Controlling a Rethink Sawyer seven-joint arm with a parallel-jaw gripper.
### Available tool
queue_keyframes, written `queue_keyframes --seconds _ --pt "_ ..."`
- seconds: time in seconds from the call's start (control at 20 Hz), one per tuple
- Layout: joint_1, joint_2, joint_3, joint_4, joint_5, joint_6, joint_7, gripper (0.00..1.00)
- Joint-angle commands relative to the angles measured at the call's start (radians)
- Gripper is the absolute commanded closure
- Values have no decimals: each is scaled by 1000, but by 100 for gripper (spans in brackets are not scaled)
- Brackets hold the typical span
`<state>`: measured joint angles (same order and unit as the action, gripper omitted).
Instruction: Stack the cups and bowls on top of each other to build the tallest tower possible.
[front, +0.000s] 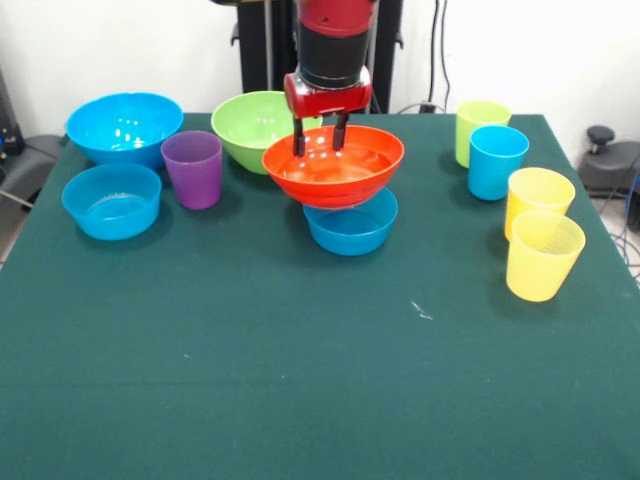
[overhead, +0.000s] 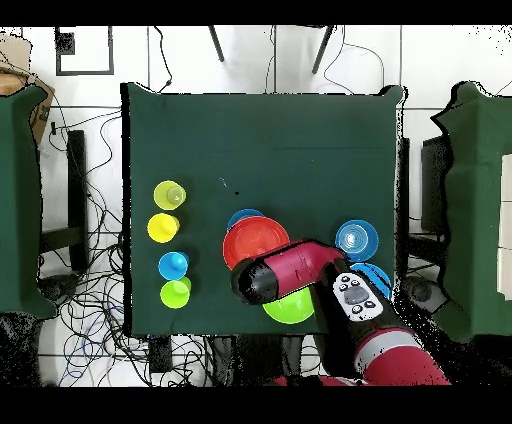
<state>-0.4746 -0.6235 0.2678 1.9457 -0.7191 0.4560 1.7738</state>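
Note:
The wide orange bowl (front: 333, 165) sits on a small blue bowl (front: 350, 225) at mid-table, offset a little to the left and slightly tilted. My gripper (front: 320, 143) hangs over the orange bowl's far rim, open, with both fingers (front: 298, 140) showing down to their tips just inside the bowl. The purple cup (front: 192, 168) stands on the table to the left. In the overhead view the orange bowl (overhead: 250, 240) covers most of the small blue bowl (overhead: 243, 214), and my arm (overhead: 290, 270) hides the gripper and the purple cup.
A lime green bowl (front: 255, 128) stands behind the gripper. A large blue bowl (front: 124, 126) and another small blue bowl (front: 111, 201) are at the left. A green cup (front: 481, 130), a blue cup (front: 496, 162) and two yellow cups (front: 538, 200) (front: 543, 256) stand at the right.

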Motion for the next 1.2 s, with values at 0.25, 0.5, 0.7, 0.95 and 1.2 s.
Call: queue_keyframes --seconds 0.25,0.5,0.7,0.95,1.2 --pt "51 -34 80 -36 99 39 55 0" --pt "59 -41 81 -44 131 27 56 0" --pt "70 -38 72 -45 142 5 59 0" --pt "97 -24 51 -53 132 -46 80 0" --pt "119 -11 29 -48 99 -130 106 0"
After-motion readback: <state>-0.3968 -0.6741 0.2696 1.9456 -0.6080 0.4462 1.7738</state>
